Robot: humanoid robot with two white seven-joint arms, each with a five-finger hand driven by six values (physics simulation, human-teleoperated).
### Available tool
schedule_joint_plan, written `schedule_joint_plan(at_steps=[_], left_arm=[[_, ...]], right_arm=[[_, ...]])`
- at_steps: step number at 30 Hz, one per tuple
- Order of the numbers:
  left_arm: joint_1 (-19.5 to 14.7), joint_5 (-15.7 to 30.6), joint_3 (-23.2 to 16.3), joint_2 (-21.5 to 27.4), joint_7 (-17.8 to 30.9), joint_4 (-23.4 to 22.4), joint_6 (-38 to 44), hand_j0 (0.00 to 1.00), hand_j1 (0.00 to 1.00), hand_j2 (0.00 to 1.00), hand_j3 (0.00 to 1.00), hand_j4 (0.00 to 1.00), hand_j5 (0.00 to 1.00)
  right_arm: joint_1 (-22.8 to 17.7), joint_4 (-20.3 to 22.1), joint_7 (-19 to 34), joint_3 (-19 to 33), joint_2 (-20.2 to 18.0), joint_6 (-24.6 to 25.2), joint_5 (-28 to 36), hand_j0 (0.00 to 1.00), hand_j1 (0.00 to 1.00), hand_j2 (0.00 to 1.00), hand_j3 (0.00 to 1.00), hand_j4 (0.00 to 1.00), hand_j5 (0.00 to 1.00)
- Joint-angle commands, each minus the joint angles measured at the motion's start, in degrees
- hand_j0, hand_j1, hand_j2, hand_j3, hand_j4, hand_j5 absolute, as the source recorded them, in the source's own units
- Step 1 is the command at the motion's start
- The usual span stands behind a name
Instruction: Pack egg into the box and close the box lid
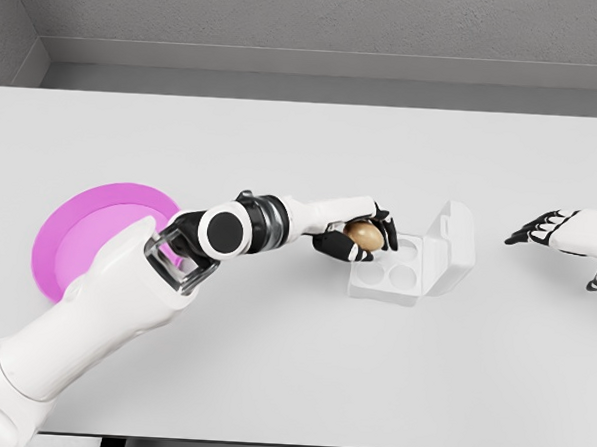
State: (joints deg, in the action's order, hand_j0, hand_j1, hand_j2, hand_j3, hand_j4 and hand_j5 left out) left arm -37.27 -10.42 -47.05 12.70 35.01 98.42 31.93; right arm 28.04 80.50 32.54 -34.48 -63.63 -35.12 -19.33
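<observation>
Grey walls close in behind a broad white table [291, 373] that fills the view, with a pink plate [83, 227] lying back along the left forearm, well behind the hand. From the lower left the left hand [358, 237] reaches across with its dark fingers clamped on a brown egg [364, 235], held right at the far-left corner of the white box [412, 260] — its lid stands open on the far side of the hand. Beyond the box, well apart, the right hand [548, 230] hovers with fingers spread, gripping nothing.
</observation>
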Motion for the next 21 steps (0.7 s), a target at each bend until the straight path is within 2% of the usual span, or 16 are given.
schedule_joint_plan(at_steps=[1, 5, 10, 21], left_arm=[[0.0, 0.0, 0.0, 0.0, 0.0, 0.0, -0.1, 0.57, 0.57, 0.57, 0.57, 0.57, 0.57], [0.0, 0.0, 0.0, 0.0, 0.0, 0.0, -0.1, 0.61, 0.61, 0.61, 0.61, 0.61, 0.61], [-0.1, 0.0, -0.1, 0.0, 0.0, 0.0, 0.0, 0.61, 0.61, 0.61, 0.61, 0.61, 0.61], [-0.2, 0.0, -0.1, 0.0, 0.0, 0.5, -0.6, 0.55, 0.55, 0.55, 0.55, 0.55, 0.55]], right_arm=[[0.0, 0.0, 0.0, 0.0, -0.1, 0.1, 0.3, 1.00, 1.00, 1.00, 1.00, 1.00, 1.00], [0.0, -0.1, 0.0, 0.3, -0.1, 0.1, 0.3, 1.00, 1.00, 1.00, 1.00, 1.00, 1.00], [0.0, -0.1, 0.0, 0.5, -0.3, 0.1, 0.3, 1.00, 1.00, 1.00, 1.00, 1.00, 1.00], [0.0, -0.1, 0.0, 0.5, -0.3, 0.1, 0.3, 1.00, 1.00, 1.00, 1.00, 1.00, 1.00]])
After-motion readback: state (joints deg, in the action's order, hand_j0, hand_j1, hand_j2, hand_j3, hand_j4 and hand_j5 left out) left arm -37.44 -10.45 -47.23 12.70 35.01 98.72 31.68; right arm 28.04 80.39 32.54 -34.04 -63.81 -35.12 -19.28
